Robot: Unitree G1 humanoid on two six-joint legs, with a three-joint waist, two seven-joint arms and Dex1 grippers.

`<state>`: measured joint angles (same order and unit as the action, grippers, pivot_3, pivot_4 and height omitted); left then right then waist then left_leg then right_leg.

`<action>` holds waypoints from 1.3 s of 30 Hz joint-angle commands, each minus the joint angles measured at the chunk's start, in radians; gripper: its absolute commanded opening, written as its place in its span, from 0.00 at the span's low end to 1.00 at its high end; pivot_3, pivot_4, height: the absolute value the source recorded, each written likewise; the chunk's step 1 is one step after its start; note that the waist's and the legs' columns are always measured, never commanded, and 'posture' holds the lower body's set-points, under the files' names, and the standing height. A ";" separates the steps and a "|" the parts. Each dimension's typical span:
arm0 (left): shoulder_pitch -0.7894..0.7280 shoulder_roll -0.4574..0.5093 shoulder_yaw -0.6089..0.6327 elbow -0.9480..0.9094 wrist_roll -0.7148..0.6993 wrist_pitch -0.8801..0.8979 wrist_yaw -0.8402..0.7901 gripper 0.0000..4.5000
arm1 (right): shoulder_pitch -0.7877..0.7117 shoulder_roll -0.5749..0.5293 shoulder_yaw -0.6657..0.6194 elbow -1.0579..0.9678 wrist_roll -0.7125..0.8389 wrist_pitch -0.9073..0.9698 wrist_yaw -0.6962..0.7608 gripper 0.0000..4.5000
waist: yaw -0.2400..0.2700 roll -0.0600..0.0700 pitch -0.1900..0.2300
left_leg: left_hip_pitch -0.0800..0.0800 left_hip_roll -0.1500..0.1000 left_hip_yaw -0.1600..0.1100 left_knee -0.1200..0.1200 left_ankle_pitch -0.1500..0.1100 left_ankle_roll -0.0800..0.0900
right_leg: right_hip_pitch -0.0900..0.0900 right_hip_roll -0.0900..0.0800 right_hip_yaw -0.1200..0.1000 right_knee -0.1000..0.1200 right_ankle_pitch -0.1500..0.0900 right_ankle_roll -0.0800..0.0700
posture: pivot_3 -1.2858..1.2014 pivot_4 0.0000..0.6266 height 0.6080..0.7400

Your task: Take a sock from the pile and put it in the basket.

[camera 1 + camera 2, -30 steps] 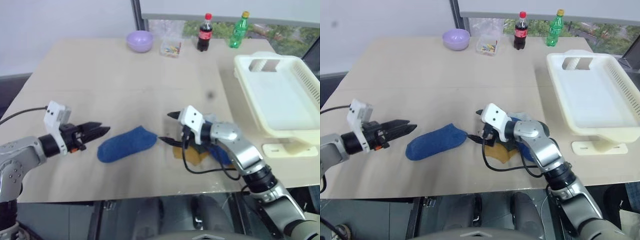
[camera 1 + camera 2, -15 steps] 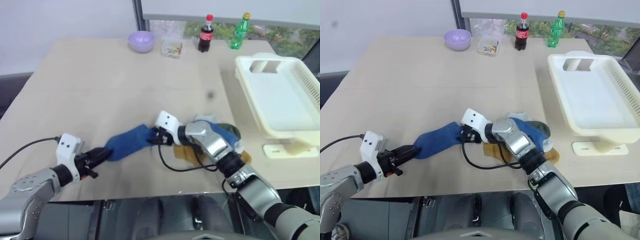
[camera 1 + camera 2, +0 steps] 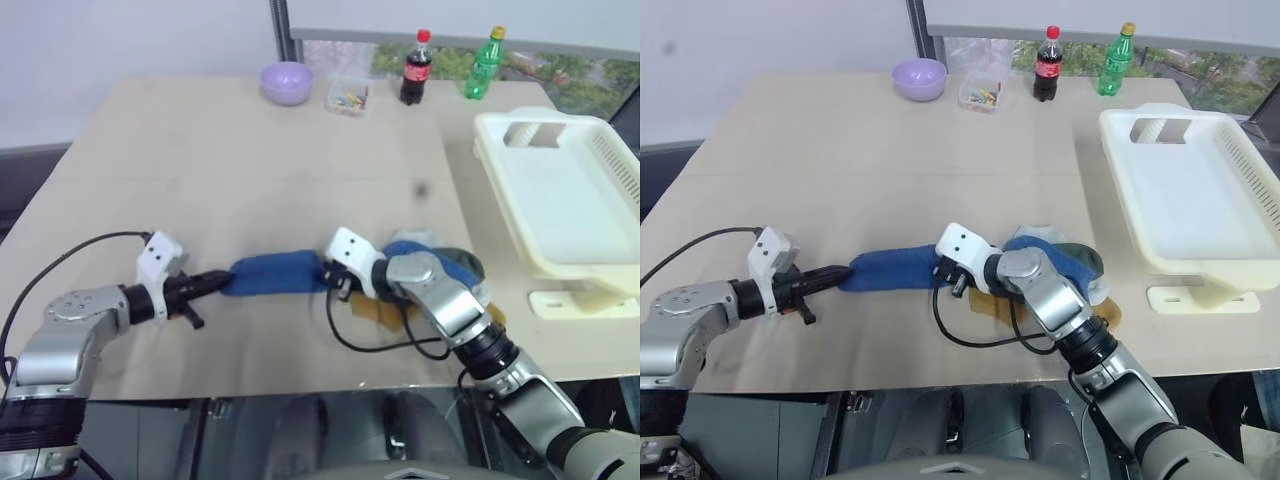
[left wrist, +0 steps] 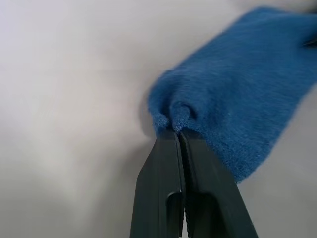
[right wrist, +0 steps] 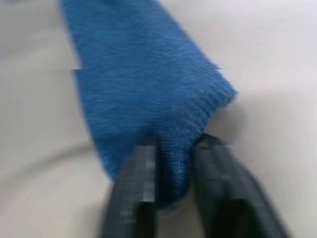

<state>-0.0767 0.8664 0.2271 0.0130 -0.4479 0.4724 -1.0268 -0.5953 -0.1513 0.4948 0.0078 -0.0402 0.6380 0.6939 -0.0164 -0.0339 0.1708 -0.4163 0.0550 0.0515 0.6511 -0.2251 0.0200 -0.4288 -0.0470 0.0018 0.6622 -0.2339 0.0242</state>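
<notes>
My left gripper [image 4: 179, 133] is pinching one end of the fuzzy blue sock [image 3: 275, 274]. My right gripper [image 5: 174, 148] is clamping the other end (both tightly), on the beige table [image 3: 250, 150].

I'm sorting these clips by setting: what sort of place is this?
Probably an indoor lab or office test space, not a home laundry: a plain tan table by a window, with a cola bottle, a green bottle and a cream basket laid out around one blue sock.

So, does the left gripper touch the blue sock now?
Touching. In the left wrist view the left gripper has its black fingers pinched shut on a small fold at the end of the blue sock, with no gap between them.
</notes>
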 commanded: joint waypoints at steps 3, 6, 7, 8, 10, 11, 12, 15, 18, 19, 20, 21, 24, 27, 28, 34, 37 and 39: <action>0.040 -0.021 0.145 -0.123 -0.159 0.054 -0.025 0.47 | 0.030 -0.063 -0.038 -0.126 -0.003 -0.007 -0.006 0.71 | 0.001 -0.001 0.000 | -0.001 0.000 -0.001 0.000 0.000 0.000 | 0.000 0.000 0.000 0.000 0.000 0.000 | 0.52 0.24 1.00; 0.095 -0.035 0.225 -0.240 -0.271 0.102 -0.036 0.47 | 0.070 -0.154 -0.098 -0.280 0.050 0.011 0.051 0.71 | 0.002 0.000 0.001 | -0.002 0.001 -0.002 0.000 0.000 0.000 | -0.001 -0.001 0.000 -0.001 0.002 0.004 | 0.52 0.24 1.00; 0.108 -0.037 0.239 -0.270 -0.294 0.108 -0.041 0.47 | 0.086 -0.184 -0.116 -0.323 0.064 0.015 0.065 0.71 | 0.003 0.000 0.001 | -0.003 0.001 -0.002 0.000 0.000 0.000 | -0.002 -0.001 0.000 -0.001 0.002 0.004 | 0.52 0.24 1.00; 0.120 -0.042 0.250 -0.300 -0.321 0.114 -0.045 0.47 | 0.107 -0.217 -0.143 -0.375 0.086 0.037 0.078 0.71 | 0.004 0.000 0.001 | -0.003 0.001 -0.003 0.000 0.000 0.000 | -0.002 -0.002 0.000 -0.001 0.002 0.004 | 0.52 0.24 1.00; 0.126 -0.046 0.245 -0.359 -0.364 0.127 -0.045 0.47 | 0.162 -0.293 -0.209 -0.473 0.132 0.065 0.108 0.71 | 0.006 0.000 0.001 | -0.004 0.001 -0.003 0.000 0.000 0.000 | -0.002 -0.002 -0.001 -0.002 0.002 0.004 | 0.52 0.24 1.00; 0.125 -0.050 0.229 -0.380 -0.363 0.113 -0.053 0.47 | 0.195 -0.337 -0.244 -0.518 0.147 0.089 0.115 0.71 | 0.007 0.000 0.001 | -0.003 0.000 -0.002 0.000 0.000 0.000 | -0.001 -0.002 -0.001 -0.002 0.002 0.004 | 0.52 0.24 1.00; 0.119 -0.056 0.214 -0.395 -0.366 0.107 -0.055 0.47 | 0.226 -0.377 -0.273 -0.552 0.155 0.098 0.121 0.71 | 0.007 0.000 0.001 | -0.003 0.000 -0.002 0.000 0.000 0.000 | -0.001 -0.001 -0.002 -0.002 0.002 0.004 | 0.52 0.24 1.00; 0.091 -0.076 0.170 -0.427 -0.378 0.100 -0.052 0.47 | 0.305 -0.457 -0.353 -0.622 0.178 0.134 0.108 0.71 | 0.007 0.000 0.001 | -0.002 0.000 -0.001 0.000 0.000 0.000 | 0.000 -0.001 -0.002 -0.002 -0.001 0.001 | 0.52 0.24 1.00; 0.093 -0.079 0.122 -0.425 -0.339 0.058 -0.082 0.47 | 0.364 -0.485 -0.393 -0.648 0.180 0.163 0.063 0.71 | 0.000 0.000 0.001 | -0.001 0.000 -0.001 0.001 0.000 0.000 | 0.000 0.001 -0.001 -0.001 -0.001 0.001 | 0.52 0.24 1.00; 0.096 -0.078 0.114 -0.426 -0.333 0.046 -0.090 0.47 | 0.370 -0.483 -0.389 -0.645 0.172 0.159 0.046 0.71 | -0.002 0.000 0.001 | 0.000 0.000 -0.001 0.001 0.000 0.000 | 0.000 0.002 0.000 -0.001 -0.001 0.001 | 0.52 0.24 1.00; 0.095 -0.077 0.109 -0.423 -0.330 0.036 -0.096 0.47 | 0.371 -0.482 -0.384 -0.641 0.167 0.155 0.034 0.71 | -0.003 0.000 0.001 | 0.000 0.001 -0.001 0.001 0.000 0.000 | 0.000 0.002 0.001 -0.001 -0.001 0.001 | 0.52 0.24 1.00; 0.098 -0.074 0.106 -0.423 -0.328 0.029 -0.104 0.47 | 0.363 -0.467 -0.373 -0.631 0.161 0.154 0.013 0.71 | -0.002 0.000 0.001 | 0.000 0.001 -0.001 0.001 0.000 0.000 | 0.000 0.003 0.002 -0.001 -0.001 0.001 | 0.52 0.24 1.00; 0.104 -0.065 0.103 -0.422 -0.320 0.015 -0.120 0.47 | 0.319 -0.417 -0.334 -0.596 0.152 0.151 -0.036 0.71 | -0.001 0.000 0.001 | 0.000 0.001 0.000 0.001 0.000 0.000 | 0.000 0.003 0.002 -0.001 -0.002 0.002 | 0.52 0.24 1.00; 0.119 -0.065 0.111 -0.430 -0.321 0.012 -0.118 0.47 | 0.272 -0.384 -0.280 -0.547 0.141 0.127 -0.048 0.71 | 0.001 0.000 0.001 | 0.000 0.001 -0.001 0.001 0.000 0.000 | 0.000 0.003 0.002 -0.001 -0.001 0.002 | 0.52 0.24 1.00; 0.128 -0.066 0.115 -0.437 -0.322 0.011 -0.115 0.47 | 0.259 -0.375 -0.268 -0.528 0.138 0.124 -0.053 0.71 | 0.002 0.000 0.001 | 0.000 0.001 -0.001 0.001 0.000 0.000 | 0.000 0.003 0.002 -0.001 -0.001 0.002 | 0.52 0.24 1.00; 0.191 -0.068 0.153 -0.469 -0.324 0.000 -0.087 0.47 | 0.241 -0.393 -0.234 -0.447 0.122 0.069 -0.031 0.71 | 0.005 0.000 0.001 | -0.001 0.000 -0.001 0.001 0.000 0.000 | 0.000 0.003 0.002 -0.002 -0.001 0.000 | 0.52 0.24 1.00; 0.219 -0.076 0.165 -0.483 -0.324 -0.006 -0.074 0.50 | 0.229 -0.398 -0.231 -0.416 0.122 0.049 -0.023 0.54 | 0.004 0.000 0.001 | -0.001 0.000 -0.001 0.001 0.000 0.000 | 0.000 0.003 0.002 -0.002 -0.001 0.001 | 0.52 0.24 1.00; 0.233 -0.079 0.167 -0.492 -0.324 -0.012 -0.065 0.50 | 0.221 -0.395 -0.225 -0.394 0.118 0.035 -0.020 0.32 | 0.004 0.000 0.001 | -0.001 0.001 -0.001 0.001 0.000 0.000 | 0.000 0.003 0.002 -0.002 -0.001 0.001 | 0.52 0.24 1.00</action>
<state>0.1506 0.7909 0.3641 -0.4365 -0.7669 0.4815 -1.1006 -0.3546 -0.5431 0.2718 -0.3767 0.0828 0.7014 0.6693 -0.0128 -0.0342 0.1716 -0.4172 0.0556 0.0508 0.6517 -0.2252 0.0203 -0.4290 -0.0441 0.0036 0.6606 -0.2348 0.0251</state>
